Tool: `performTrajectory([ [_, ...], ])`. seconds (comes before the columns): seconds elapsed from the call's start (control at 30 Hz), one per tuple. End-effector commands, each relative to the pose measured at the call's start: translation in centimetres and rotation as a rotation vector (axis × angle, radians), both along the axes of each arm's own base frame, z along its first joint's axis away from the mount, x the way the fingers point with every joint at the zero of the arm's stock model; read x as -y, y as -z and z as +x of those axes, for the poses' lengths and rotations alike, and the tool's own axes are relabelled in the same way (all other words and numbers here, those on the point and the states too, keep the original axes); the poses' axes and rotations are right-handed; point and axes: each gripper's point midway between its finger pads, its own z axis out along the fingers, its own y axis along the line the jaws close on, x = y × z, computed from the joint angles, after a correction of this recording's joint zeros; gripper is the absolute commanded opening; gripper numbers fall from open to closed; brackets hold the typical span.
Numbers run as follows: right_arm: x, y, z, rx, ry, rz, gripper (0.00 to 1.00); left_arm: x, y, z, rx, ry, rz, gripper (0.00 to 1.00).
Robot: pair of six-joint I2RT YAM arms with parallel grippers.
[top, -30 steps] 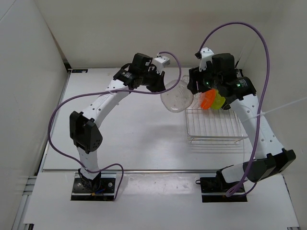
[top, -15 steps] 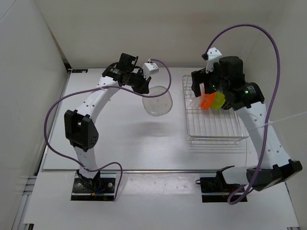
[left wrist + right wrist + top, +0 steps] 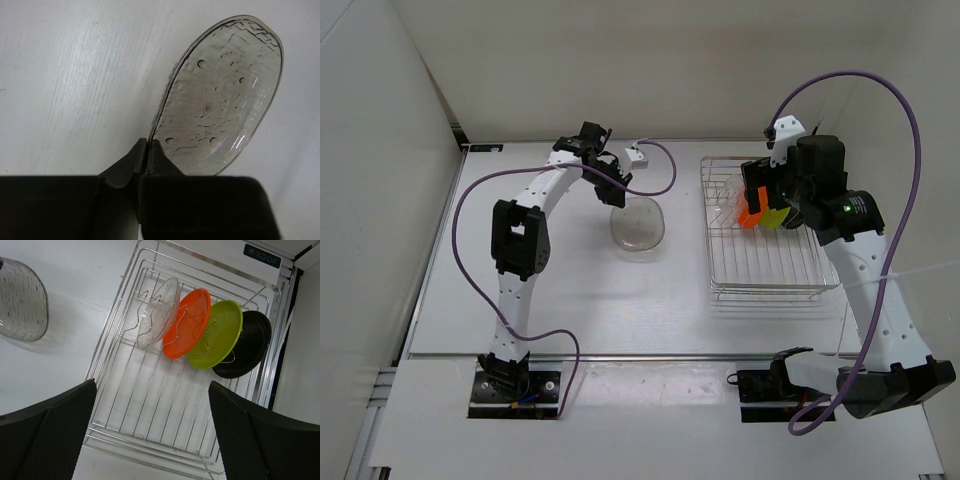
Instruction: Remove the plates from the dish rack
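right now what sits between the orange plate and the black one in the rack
The lime green plate stands between the orange plate and the black plate in the dish rack. The right wrist view shows it best.

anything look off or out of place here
Nothing spilled or broken. One clear plate is outside the dish rack, pinched by its rim in the left gripper, tilted over the table. The second clear plate, orange plate, lime green plate and black plate lean in the rack.

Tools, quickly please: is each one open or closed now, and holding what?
Left tool: closed on the rim of a clear plate.
Right tool: open, holding nothing, above the dish rack.
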Motion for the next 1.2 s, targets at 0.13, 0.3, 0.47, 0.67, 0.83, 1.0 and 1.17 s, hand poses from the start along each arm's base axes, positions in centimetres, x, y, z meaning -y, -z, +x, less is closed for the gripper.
performTrajectory([
  [0.13, -0.3, -1.1, 0.2, 0.04, -0.008, 0.03, 0.94, 2.0, -1.4, -1.2, 0.016, 0.101, -0.053, 0.11],
  [0.3, -0.7, -0.8, 0.2, 0.036, -0.026, 0.04, 0.94, 2.4, 0.2, -1.5, -0.021, 0.102, -0.043, 0.11],
  [0.47, -0.7, -0.6, -0.3, 0.035, -0.034, 0.044, 0.94, 3.1, 1.5, -1.7, -0.055, 0.101, -0.046, 0.11],
  [0.67, -0.9, -0.4, -0.8, 0.032, -0.05, 0.053, 0.94, 3.7, 2.9, -1.3, -0.073, 0.083, -0.041, 0.11],
  [0.83, -1.1, -0.2, -0.7, 0.03, -0.053, 0.066, 0.93, 3.8, 3.9, -0.7, -0.078, 0.066, -0.036, 0.11],
  [1.0, -1.3, 0.1, -0.8, 0.019, -0.062, 0.069, 0.93, 4.1, 5.1, -0.3, -0.088, 0.034, -0.014, 0.11],
  [1.17, -1.3, 0.5, -0.8, 0.01, -0.062, 0.067, 0.93, 4.0, 5.4, 0.2, -0.078, 0.018, 0.0, 0.17],
])
